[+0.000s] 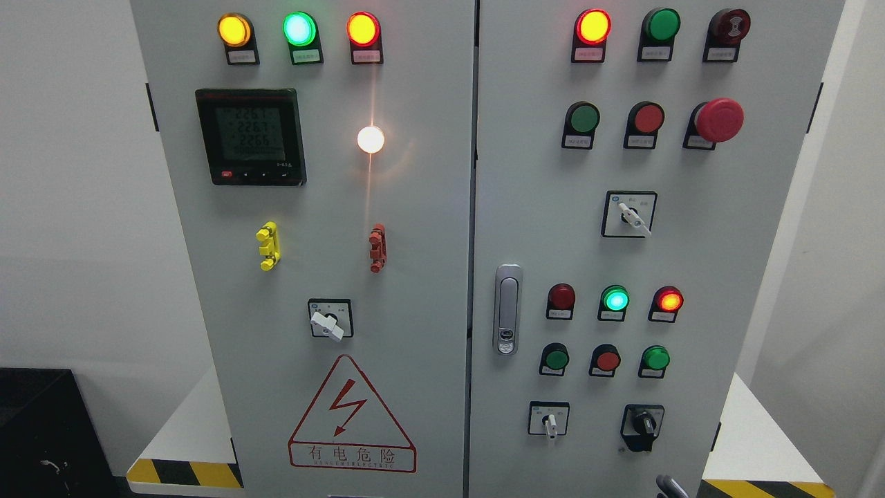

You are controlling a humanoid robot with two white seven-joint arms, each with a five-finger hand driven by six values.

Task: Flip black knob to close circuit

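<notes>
I see only a grey fingertip (pixel 671 486) at the bottom edge right; finger state unclear. Risk: hitting the white-handled selector (pixel 550 423) beside the black rotary knob (pixel 643 423) at lower right.

1. A digital meter (pixel 250 135) sits on the left cabinet door, its screen lit with rows of digits.
2. Above it glow a yellow lamp (pixel 234 30), a green lamp (pixel 299 29) and a red-ringed lamp (pixel 363 29).
3. A white light (pixel 370 139) shines brightly just right of the meter.
4. Lower down, a red-triangle warning sign (pixel 351 417) shows a lightning bolt.
5. A red mushroom button (pixel 718 120) juts from the right door.
6. A silver door handle (pixel 507 308) stands upright near the seam.
</notes>
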